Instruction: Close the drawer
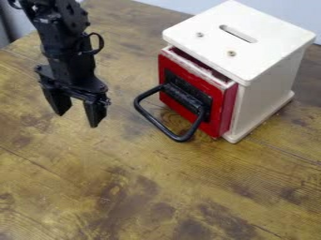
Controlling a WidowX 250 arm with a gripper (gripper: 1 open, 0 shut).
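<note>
The drawer (191, 94) has a red front with a black panel and stands pulled out a little from the cream wooden cube (245, 61). Its large black loop handle (164, 112) hangs forward and down onto the table. My black gripper (74, 109) hangs to the left of the handle, a short way from it, just above the table. Its two fingers (93, 111) point down with a gap between them, and nothing is held.
The cube has a slotted top (238, 36) and stands at the back right of the wooden table (150, 187). The table's far edge runs behind the cube. My arm (60, 42) rises toward the upper left.
</note>
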